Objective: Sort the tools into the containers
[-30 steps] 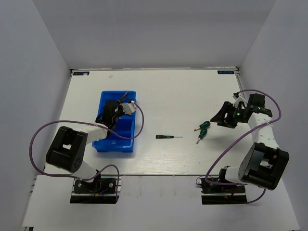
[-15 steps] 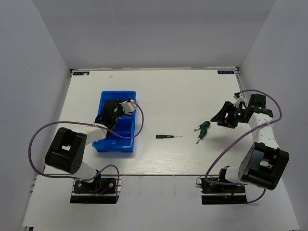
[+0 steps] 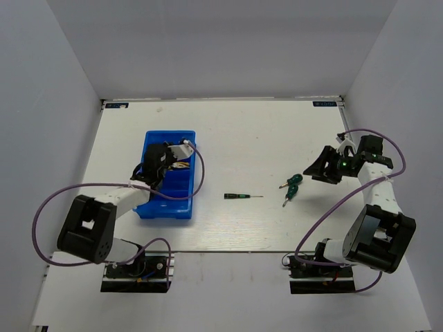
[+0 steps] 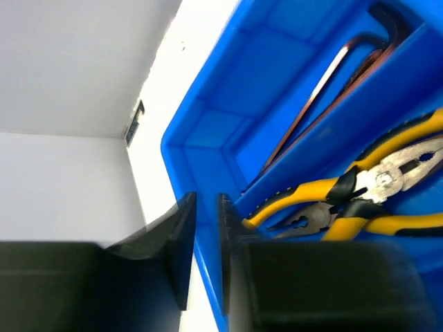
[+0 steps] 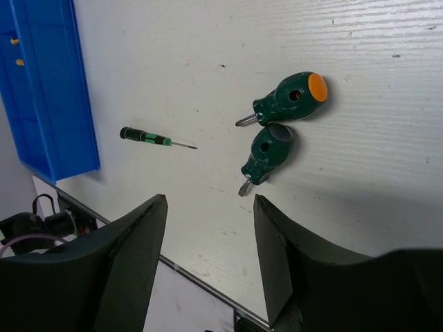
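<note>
The blue bin (image 3: 170, 134) sits at the left of the table. In the left wrist view it (image 4: 208, 83) holds two yellow-handled pliers (image 4: 374, 187) in one compartment and dark hex keys (image 4: 325, 90) in the one beyond. My left gripper (image 3: 154, 166) (image 4: 206, 256) is closed and empty, above the bin. My right gripper (image 3: 320, 169) (image 5: 208, 277) is open and empty, hovering right of two stubby green screwdrivers (image 3: 292, 187) (image 5: 287, 99) (image 5: 266, 152). A thin green-and-black screwdriver (image 3: 239, 197) (image 5: 149, 136) lies mid-table.
Purple cables loop from both arms over the table's near corners. White walls enclose the table on three sides. The bin also shows at the far left of the right wrist view (image 5: 48, 90).
The left arm's elbow has swung left and toward the near edge while its gripper stayed at the bin. The right arm and the screwdrivers have not moved.
</note>
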Robot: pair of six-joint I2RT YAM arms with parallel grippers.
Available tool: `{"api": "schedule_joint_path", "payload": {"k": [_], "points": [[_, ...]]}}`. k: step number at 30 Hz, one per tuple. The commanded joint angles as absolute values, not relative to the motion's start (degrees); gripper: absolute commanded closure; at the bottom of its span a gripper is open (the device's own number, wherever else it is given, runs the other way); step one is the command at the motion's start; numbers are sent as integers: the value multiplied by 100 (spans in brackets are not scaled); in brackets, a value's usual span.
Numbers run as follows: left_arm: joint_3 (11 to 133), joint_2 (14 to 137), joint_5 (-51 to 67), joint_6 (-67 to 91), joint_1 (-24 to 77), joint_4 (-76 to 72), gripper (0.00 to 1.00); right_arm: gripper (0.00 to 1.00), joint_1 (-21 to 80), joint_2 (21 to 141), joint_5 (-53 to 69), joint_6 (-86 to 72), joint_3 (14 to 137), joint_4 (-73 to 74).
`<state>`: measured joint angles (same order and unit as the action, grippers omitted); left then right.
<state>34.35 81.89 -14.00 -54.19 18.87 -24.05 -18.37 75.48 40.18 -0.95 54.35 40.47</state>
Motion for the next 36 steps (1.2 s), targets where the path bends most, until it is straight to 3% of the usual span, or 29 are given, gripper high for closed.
{"api": "schedule_joint_path", "payload": {"k": [1,3,6,7,8,9,10,12,14,17,18,22,24,25,28,36], "points": [[3839,7446,-1231,-4941,1916,-2015,100,41,-1863,7559,4288,-35,5643,4087],[4713,7164,-925,-3658,1986,-748,100,100,-1846,7558,4603,298,5616,4148],[6224,7486,197,-1618,1986,856,100,100,-1663,7646,5558,1497,5825,4899],[6606,7697,559,-1356,1986,1932,94,100,-1600,7646,5764,2129,5914,5113],[6905,7891,745,-988,2056,2325,69,86,-1399,7638,6140,2440,5985,5446],[7248,8040,1025,-488,2057,2642,61,54,-1145,7577,6204,2817,6046,5510],[7251,8103,1159,-388,2109,2828,57,42,-995,7489,6222,3056,6012,5276],[6762,7745,986,-90,2109,2568,41,24,-252,7375,5855,3294,5811,4967],[6348,7001,722,298,2109,1938,0,21,513,7505,4982,3786,6045,4597],[5164,6155,371,475,2109,858,0,28,1674,8172,4256,4192,6502,4589],[4942,5683,308,544,2109,626,0,45,1853,8583,3688,4114,6547,4449],[4438,5055,-175,545,2048,281,0,84,2864,9445,2770,4656,7109,4314],[4438,4905,-517,545,1995,352,0,81,3277,9790,2393,4746,7505,4280],[4438,4826,-693,545,1995,352,0,71,3357,10096,2173,4790,7584,4280],[4333,4413,-1395,545,1995,352,0,60,3664,10344,1855,5036,8006,4350],[4034,3683,-1969,721,1995,290,0,58,4385,10669,1591,5239,7682,3867]]}}
